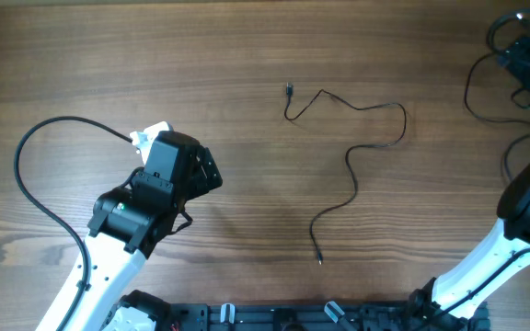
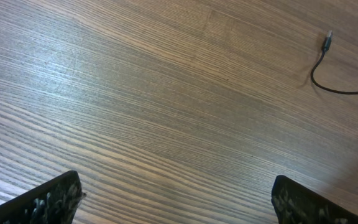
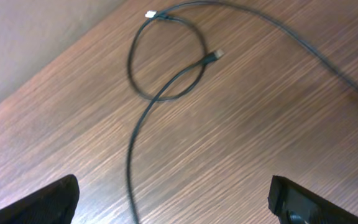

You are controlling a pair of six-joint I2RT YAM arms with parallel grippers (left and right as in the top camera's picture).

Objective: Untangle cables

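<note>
Dark, rough-surfaced tips of the left jaws fill the bottom corners of the left wrist view, spread wide over bare wood grain. One thin dark cable point(image 1: 403, 124) lies slack in a wavy line at the middle of the brown, fine-grained wooden counter point(image 1: 201, 55), with a tiny plug point(image 1: 288, 89) at its far end. Left of that cable stands the black-and-white left arm point(image 1: 145, 202); right of it, the right arm point(image 1: 523, 211). The right jaws are likewise spread and empty, above a second cable point(image 3: 131, 65) near the counter's edge. It curls into a round loop crossing itself and has a small pale-tipped plug end point(image 3: 217, 55).
</note>
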